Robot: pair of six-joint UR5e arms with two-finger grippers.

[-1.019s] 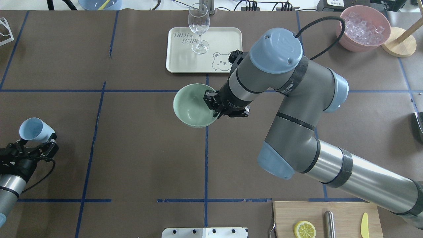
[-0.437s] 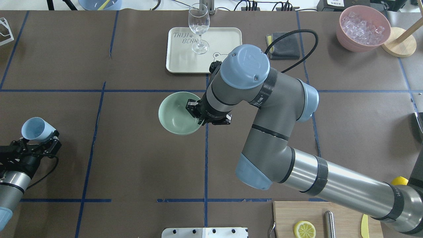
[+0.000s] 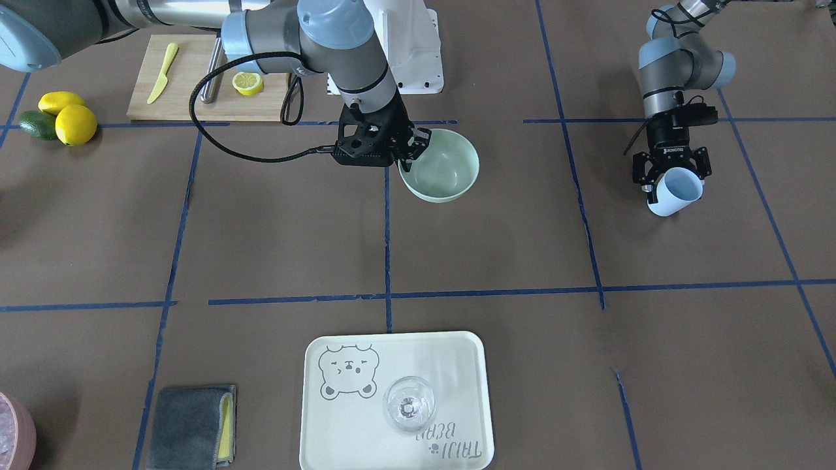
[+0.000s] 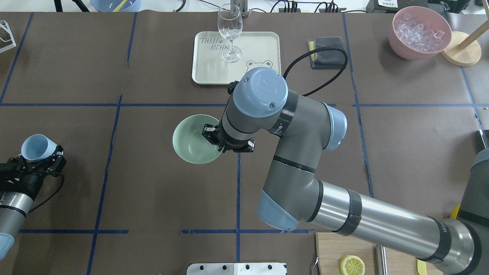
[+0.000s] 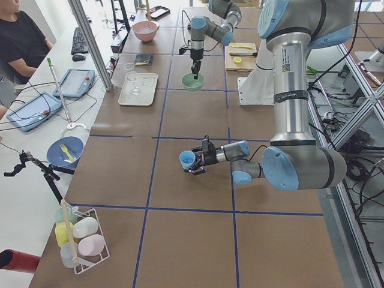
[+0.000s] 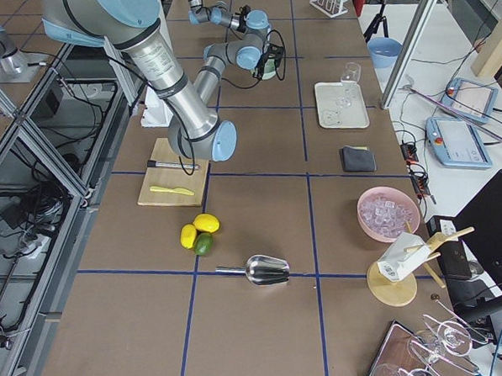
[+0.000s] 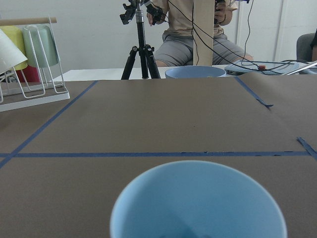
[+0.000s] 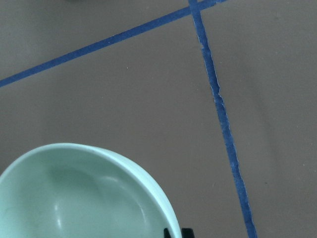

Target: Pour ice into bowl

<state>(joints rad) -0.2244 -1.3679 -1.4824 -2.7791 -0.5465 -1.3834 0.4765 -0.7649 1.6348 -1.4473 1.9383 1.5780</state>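
Note:
The pale mint-green bowl [image 4: 189,139] is held by its rim in my right gripper [image 4: 212,138], which is shut on it, low over the table near the centre. It looks empty in the right wrist view [image 8: 74,193] and in the front view [image 3: 447,170]. My left gripper [image 4: 41,159] is open around a light blue cup [image 4: 35,147], tilted, at the table's left side; the pair also shows in the front view [image 3: 679,190]. The left wrist view shows the cup's mouth [image 7: 198,203]. I cannot make out any ice in the cup.
A white tray [image 4: 261,46] with a wine glass [image 4: 229,30] stands at the far centre, with a grey cloth [image 4: 324,46] to its right. A pink container [image 4: 395,38] of whitish pieces sits far right. A cutting board [image 4: 328,244] with a lemon half lies near right.
My right arm has carried the bowl leftward and a little toward the robot, away from the tray. The left gripper with the cup has barely shifted.

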